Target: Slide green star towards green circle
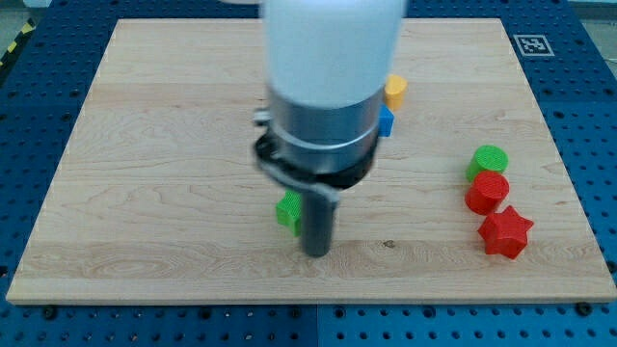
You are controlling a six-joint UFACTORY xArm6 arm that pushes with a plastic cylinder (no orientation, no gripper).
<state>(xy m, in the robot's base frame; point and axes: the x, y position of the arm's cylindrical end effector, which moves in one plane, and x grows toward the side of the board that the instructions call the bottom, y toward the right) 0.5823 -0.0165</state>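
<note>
The green star (286, 211) lies near the middle of the board, partly hidden behind my rod. My tip (316, 253) rests on the board just right of and below the star, touching or nearly touching it. The green circle (489, 160) sits far to the view's right, at the top of a column of blocks. The arm's white and grey body covers the board's upper middle.
A red circle (488, 192) sits right below the green circle, and a red star (505, 232) below that. A yellow block (395, 91) and a blue block (386, 121) peek out at the arm's right side. The wooden board (145, 193) lies on a blue table.
</note>
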